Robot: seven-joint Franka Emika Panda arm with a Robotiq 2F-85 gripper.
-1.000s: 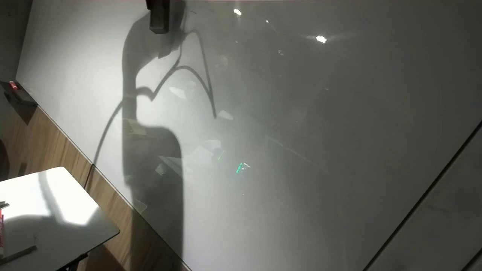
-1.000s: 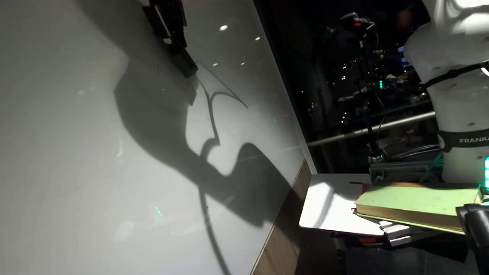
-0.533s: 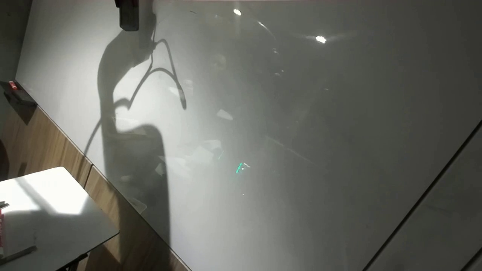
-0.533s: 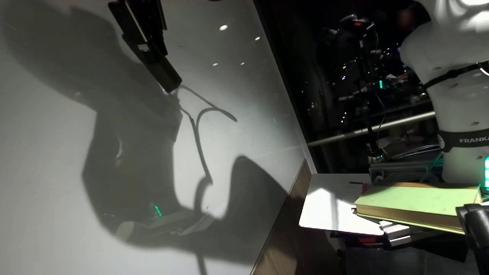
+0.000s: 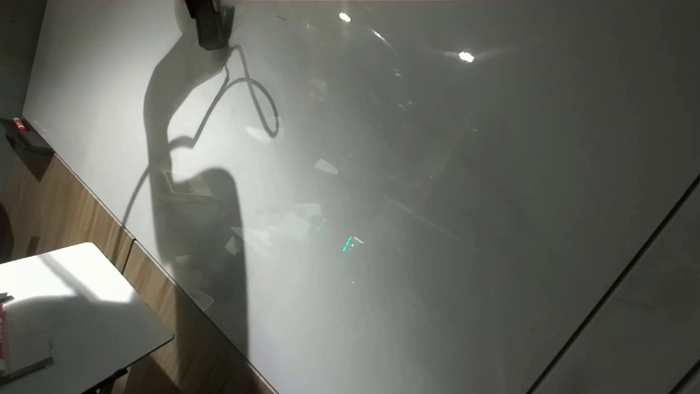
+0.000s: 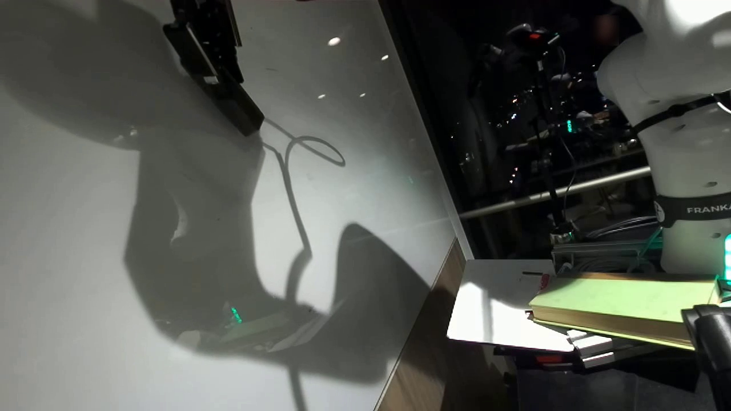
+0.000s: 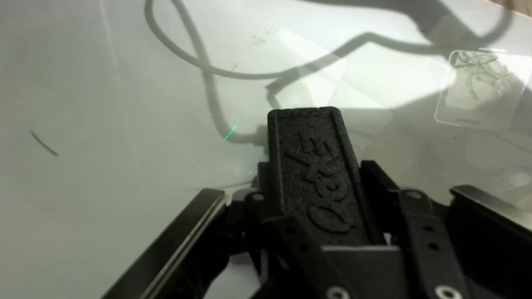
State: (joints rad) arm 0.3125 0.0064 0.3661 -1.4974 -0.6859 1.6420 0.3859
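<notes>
Gripper point(image 7: 316, 178) is clamped on a black, rectangular, felt-textured block eraser point(image 7: 309, 137): one black finger point(image 7: 376, 182) against each long side, free end poking out past the tips, lettering moulded into the face turned to the wrist camera. Eraser is at the glossy white whiteboard point(image 5: 437, 208), upper left part of frame and tilted in both exterior views; can't tell if it's in contact with the surface or just off it. Broad dark arm shadow point(image 5: 161, 109) runs down the board from there, with a thin looping cable shadow point(image 5: 250, 81) just beside the eraser. Wrist view also has a short dark curved stroke point(image 7: 44, 143) on the board, left of the eraser. Wood-grain panel point(image 5: 65, 191) runs along the board's lower edge; small black tray point(image 5: 37, 143) at its far left carries a red cylindrical item point(image 5: 19, 124). White round-cornered tabletop point(image 5: 109, 328) is near the panel. In an exterior view, a thick pale-green book point(image 6: 622, 299) lies at the tabletop's right, with the white jointed robot arm point(image 6: 688, 137) behind it, black FRANKA band on it.
</notes>
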